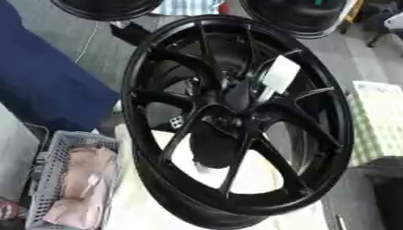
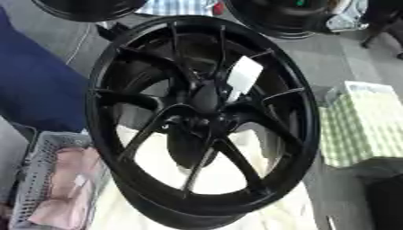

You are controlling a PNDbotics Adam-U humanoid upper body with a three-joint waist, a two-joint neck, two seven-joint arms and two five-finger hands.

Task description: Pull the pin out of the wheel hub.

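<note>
A large black wheel rim [image 1: 236, 117] with thin spokes lies face up on a white table top [image 1: 150, 206] and fills the middle of both views. Its hub [image 1: 226, 120] sits at the centre where the spokes meet. I cannot make out a pin among the dark parts there. A white tag [image 1: 279, 74] lies against the spokes up and right of the hub. Behind the spokes below the hub is a dark rounded shape [image 1: 211, 150] that I cannot identify. A small white piece with dots [image 1: 177, 121] shows through the spokes left of the hub. Neither of my hands shows.
A grey mesh basket [image 1: 49, 157] holding pink things stands at the lower left. Blue cloth [image 1: 39, 85] lies to the left. A green chequered box [image 2: 362, 126] is on the right. Two more black wheels [image 1: 106, 6] [image 1: 299, 15] stand at the top edge.
</note>
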